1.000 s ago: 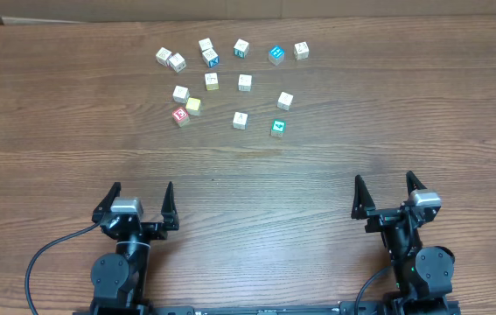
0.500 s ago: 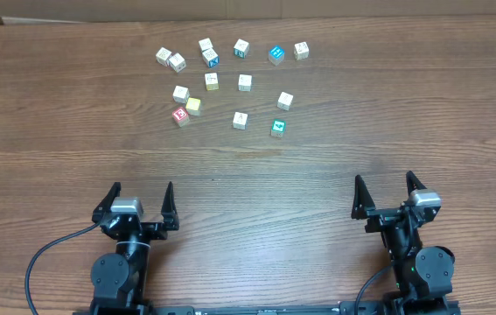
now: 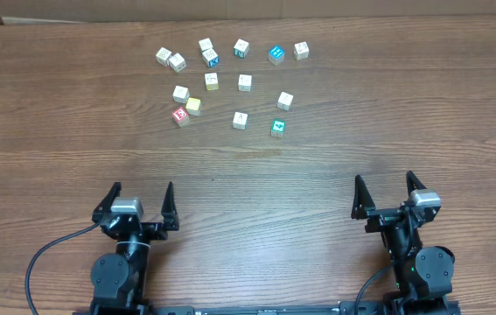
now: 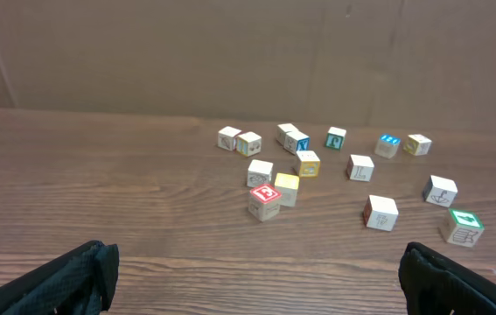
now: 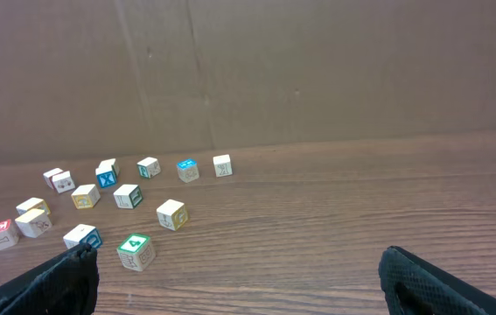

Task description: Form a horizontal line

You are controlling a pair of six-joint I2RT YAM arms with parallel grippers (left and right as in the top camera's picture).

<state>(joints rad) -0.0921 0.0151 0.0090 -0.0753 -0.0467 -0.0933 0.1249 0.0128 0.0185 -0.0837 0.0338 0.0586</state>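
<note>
Several small wooden letter blocks lie scattered at the far middle of the table. Among them are a red block (image 3: 179, 115), a yellow block (image 3: 194, 106), a green block (image 3: 277, 127) and a blue block (image 3: 275, 54). The red block (image 4: 264, 200) and green block (image 4: 463, 226) show in the left wrist view, and the green block (image 5: 136, 250) in the right wrist view. My left gripper (image 3: 139, 203) is open and empty near the front edge. My right gripper (image 3: 386, 194) is open and empty at the front right. Both are far from the blocks.
A brown cardboard wall (image 4: 230, 52) stands along the table's far edge. The wooden table (image 3: 335, 157) stretches between the grippers and the blocks. A black cable (image 3: 42, 258) loops at the left arm's base.
</note>
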